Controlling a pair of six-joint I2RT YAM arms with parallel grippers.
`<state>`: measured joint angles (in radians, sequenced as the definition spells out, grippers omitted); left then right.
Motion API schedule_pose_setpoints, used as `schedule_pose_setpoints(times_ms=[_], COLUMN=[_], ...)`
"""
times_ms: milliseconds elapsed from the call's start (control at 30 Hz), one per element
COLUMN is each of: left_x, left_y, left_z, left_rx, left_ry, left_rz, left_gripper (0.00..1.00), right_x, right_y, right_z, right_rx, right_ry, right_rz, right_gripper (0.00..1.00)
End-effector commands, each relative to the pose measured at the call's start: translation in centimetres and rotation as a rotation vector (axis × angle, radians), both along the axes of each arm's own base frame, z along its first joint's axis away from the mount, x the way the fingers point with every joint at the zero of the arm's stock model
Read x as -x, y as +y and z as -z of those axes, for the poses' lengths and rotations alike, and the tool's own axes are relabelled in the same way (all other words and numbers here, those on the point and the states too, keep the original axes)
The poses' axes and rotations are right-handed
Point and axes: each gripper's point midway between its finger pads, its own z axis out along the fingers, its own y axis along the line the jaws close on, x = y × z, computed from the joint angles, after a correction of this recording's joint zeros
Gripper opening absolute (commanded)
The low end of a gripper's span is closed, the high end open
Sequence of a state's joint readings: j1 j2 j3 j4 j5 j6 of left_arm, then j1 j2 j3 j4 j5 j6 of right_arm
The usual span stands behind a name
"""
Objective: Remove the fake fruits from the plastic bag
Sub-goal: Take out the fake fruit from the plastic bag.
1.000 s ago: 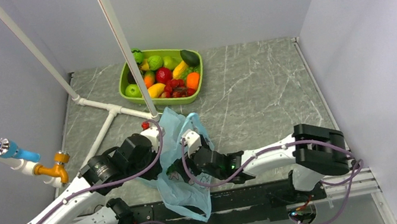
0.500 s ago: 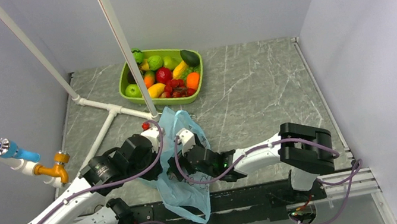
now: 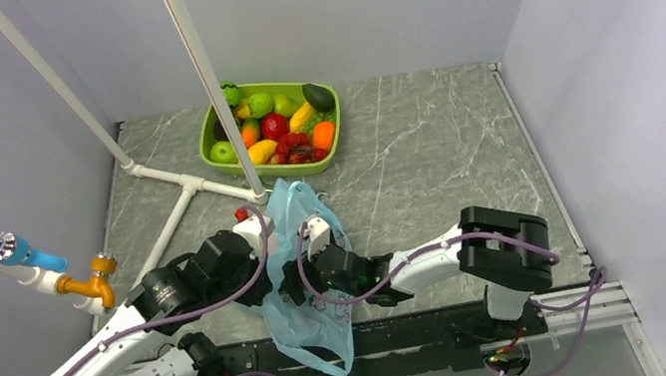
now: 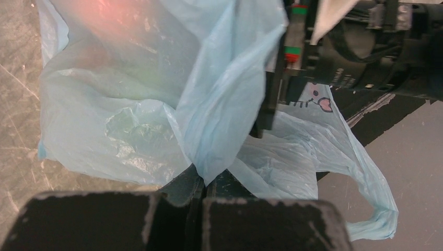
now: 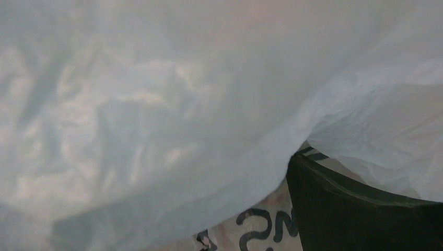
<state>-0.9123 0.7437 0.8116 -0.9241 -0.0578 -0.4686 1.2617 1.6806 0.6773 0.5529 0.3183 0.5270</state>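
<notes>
Dark printed letters on the plastic bag [image 5: 172, 115] show only partly, roughly "SN"; nothing else is legible.

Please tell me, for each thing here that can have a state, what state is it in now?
plastic bag: crumpled, one fold pinched, one loop handle hanging loose.
fake fruits: inside the bag, seen as pink-orange and green blurs through the film.
left gripper: shut on the plastic bag.
right gripper: open, pushed into the bag's folds.
green tray: filled with other toy fruits.
</notes>
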Motion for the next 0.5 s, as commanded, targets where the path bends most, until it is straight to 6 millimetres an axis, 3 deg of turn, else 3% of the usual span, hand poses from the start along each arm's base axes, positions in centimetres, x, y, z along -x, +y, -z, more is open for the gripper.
schedule_pose_setpoints(times_ms=[0,200,467], left_x=[0.1,0.4,0.3], left_y=[-0.6,-0.5,-0.3], left_z=[-0.6,-0.7,-0.7], left_rx=[0.033,0.029,0.014], left_ry=[-0.023,-0.041,-0.047], left_rz=[0.002,0.005,-0.009], left_gripper=[0.00,0.00,0.00], right_x=[-1.8,-3.1,-3.1], right_y=[1.7,1.6,1.5], right_z=[-1.7,-0.9,-0.1], right_rx=[-0.032,0.001,0.050], right_ry=[-0.058,-0.099,-0.124], right_rz=[0.040,0.085,0.056], right_gripper=[0.99,0.97,0.67])
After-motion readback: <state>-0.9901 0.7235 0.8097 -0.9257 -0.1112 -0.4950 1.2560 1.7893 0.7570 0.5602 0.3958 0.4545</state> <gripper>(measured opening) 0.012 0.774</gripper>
